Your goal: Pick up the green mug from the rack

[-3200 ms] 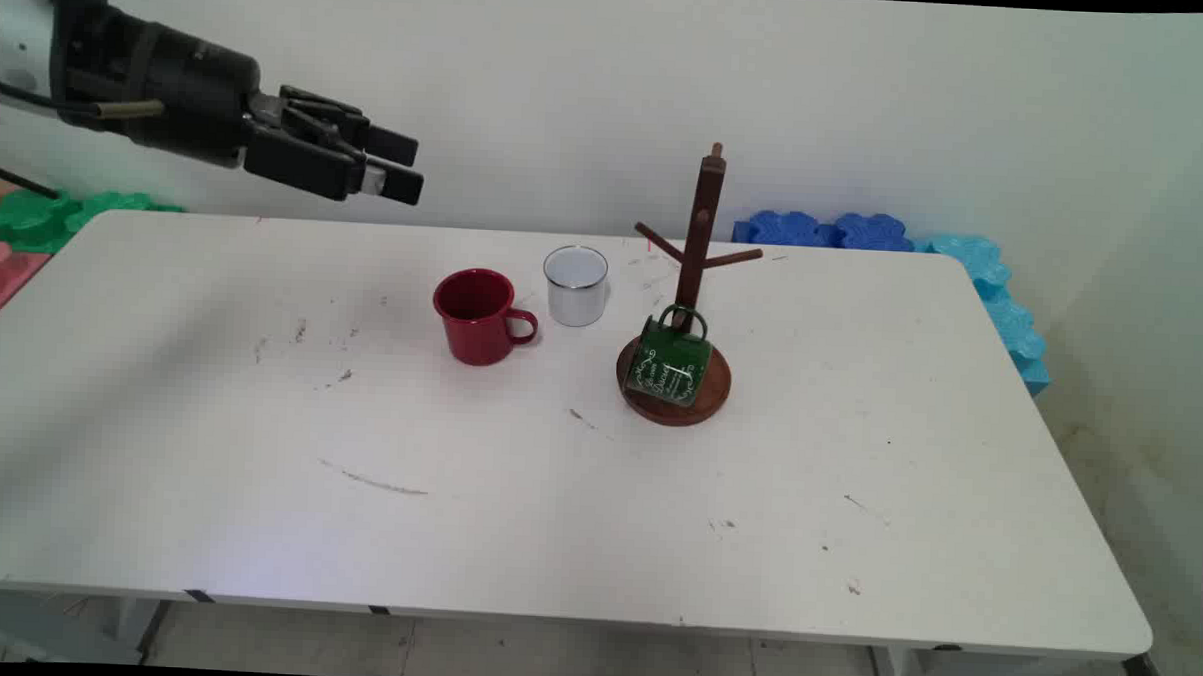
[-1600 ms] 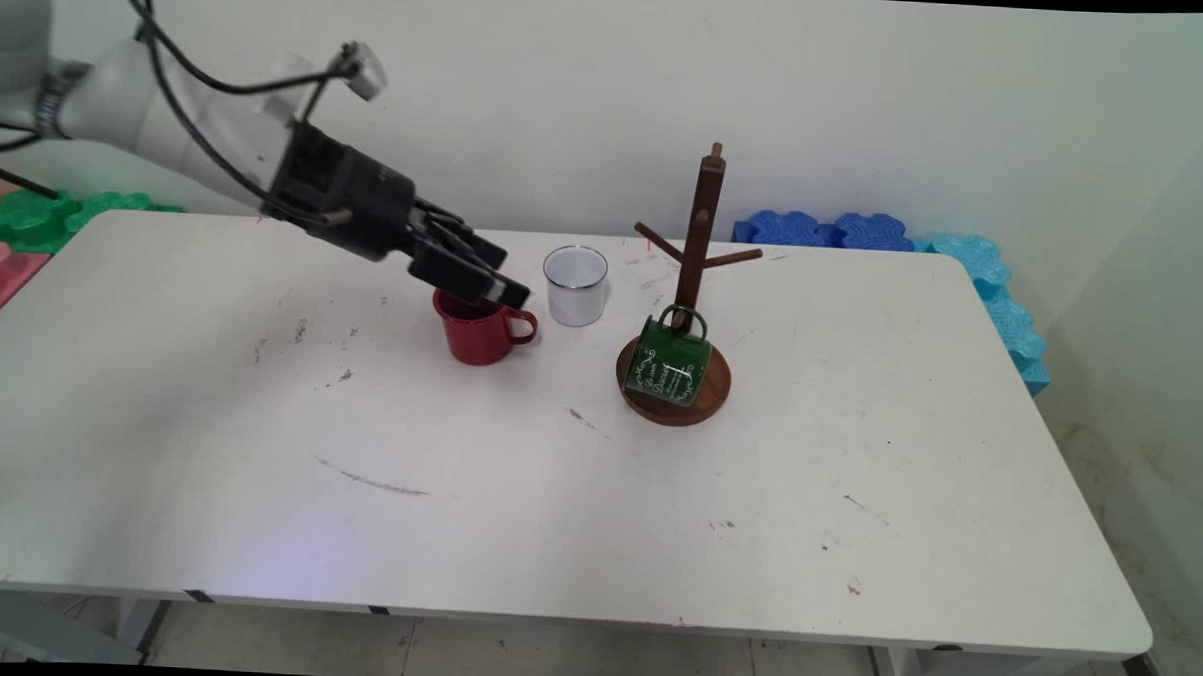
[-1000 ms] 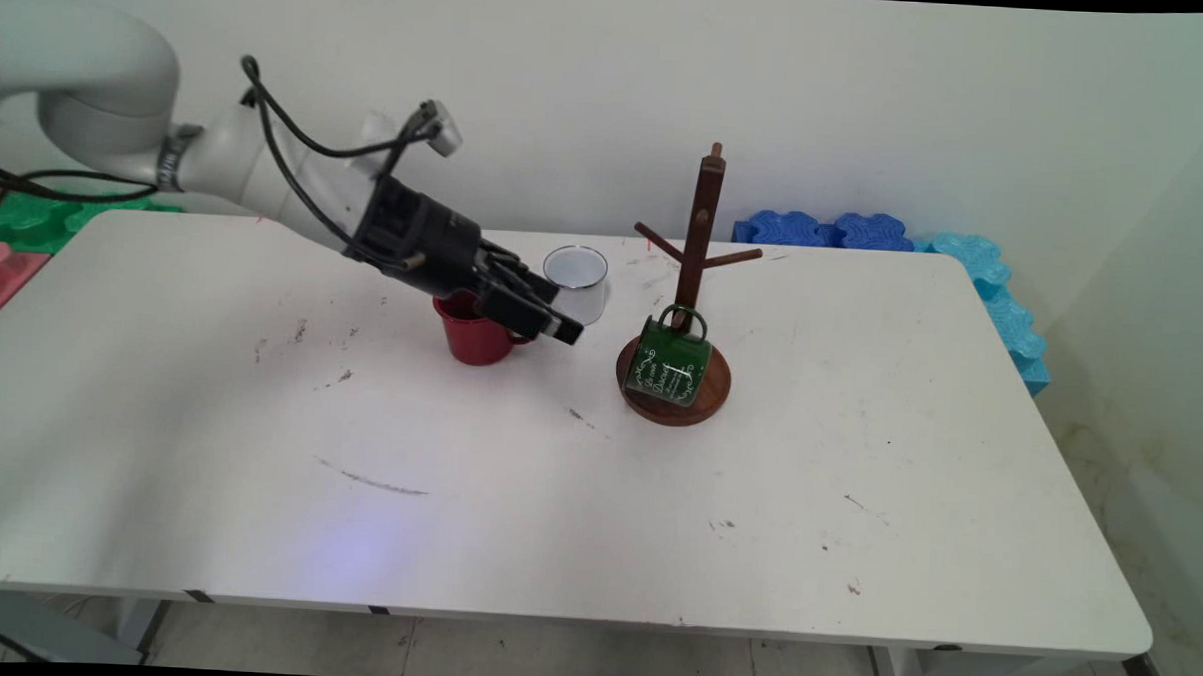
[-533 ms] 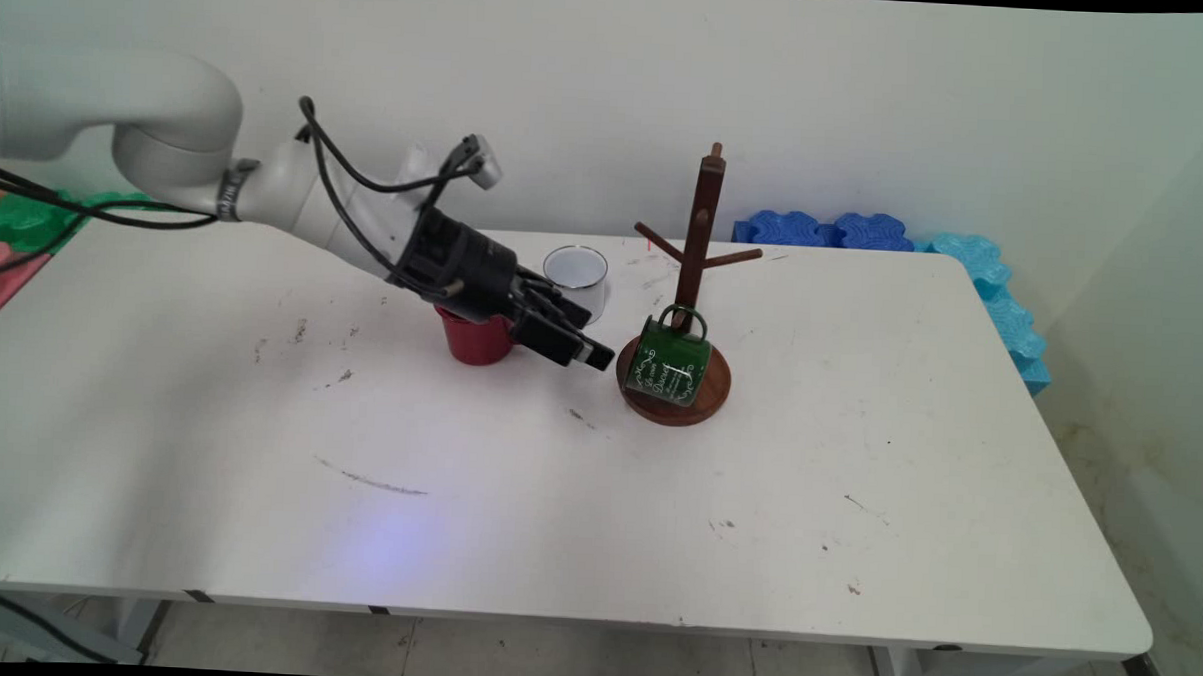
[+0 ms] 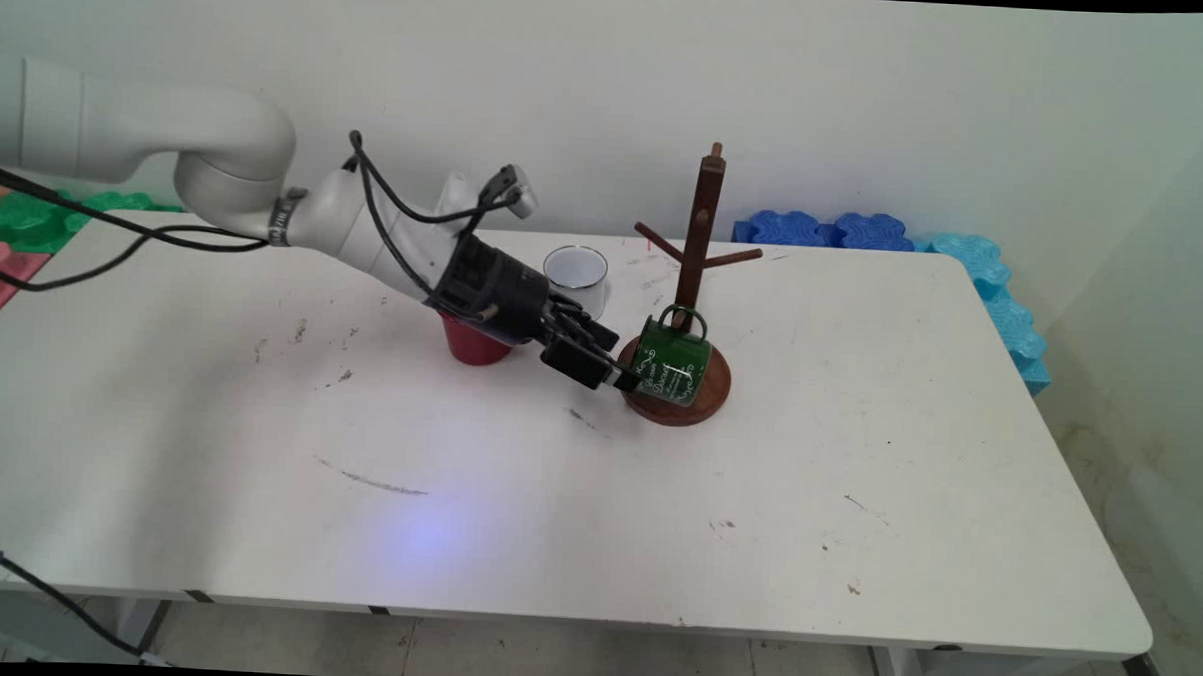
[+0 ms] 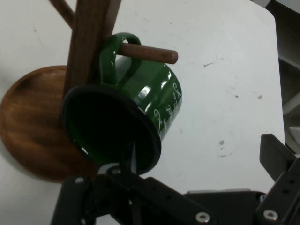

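Note:
A green enamel mug hangs by its handle on a low peg of a brown wooden mug tree, tilted over the tree's round base. My gripper reaches in from the left, open, its fingertips right at the mug's left side. In the hand view the mug shows its dark mouth, and the peg passes through the handle. The gripper is wide apart there: one finger stands against the mug's lower rim, the other finger is far off to the right over bare table.
A red mug stands just behind my wrist, mostly hidden by it. A white mug sits behind the hand, left of the tree. Blue foam blocks line the back right edge, and green ones the back left.
The arm came down from the upper left, passed over the red mug and moved right to the green mug. The fingers stayed open. No mug has moved.

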Controlling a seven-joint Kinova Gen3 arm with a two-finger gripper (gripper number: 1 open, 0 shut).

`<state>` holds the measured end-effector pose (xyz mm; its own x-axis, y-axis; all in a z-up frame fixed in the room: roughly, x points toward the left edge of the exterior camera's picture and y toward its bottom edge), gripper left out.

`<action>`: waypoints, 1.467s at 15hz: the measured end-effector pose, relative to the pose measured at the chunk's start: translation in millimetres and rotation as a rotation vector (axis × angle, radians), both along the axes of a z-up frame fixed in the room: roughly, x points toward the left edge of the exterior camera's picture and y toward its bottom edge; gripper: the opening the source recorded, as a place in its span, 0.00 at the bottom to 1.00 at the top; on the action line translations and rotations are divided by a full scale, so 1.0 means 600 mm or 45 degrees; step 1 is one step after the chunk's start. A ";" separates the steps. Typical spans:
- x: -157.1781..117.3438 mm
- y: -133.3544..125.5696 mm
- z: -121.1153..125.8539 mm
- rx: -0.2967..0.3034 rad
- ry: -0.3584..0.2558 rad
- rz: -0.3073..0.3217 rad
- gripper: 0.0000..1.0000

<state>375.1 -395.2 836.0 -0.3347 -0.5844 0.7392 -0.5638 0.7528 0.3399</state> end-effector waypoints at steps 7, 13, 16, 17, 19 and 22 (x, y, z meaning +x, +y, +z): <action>-0.028 -0.017 -0.023 -0.008 0.016 -0.042 1.00; -0.050 -0.036 -0.043 -0.014 0.029 -0.061 1.00; -0.056 -0.044 -0.051 -0.014 0.034 -0.064 1.00; -0.059 -0.047 -0.053 -0.014 0.037 -0.065 1.00; -0.063 -0.053 -0.058 -0.015 0.041 -0.067 1.00; -0.066 -0.058 -0.063 -0.014 0.045 -0.071 1.00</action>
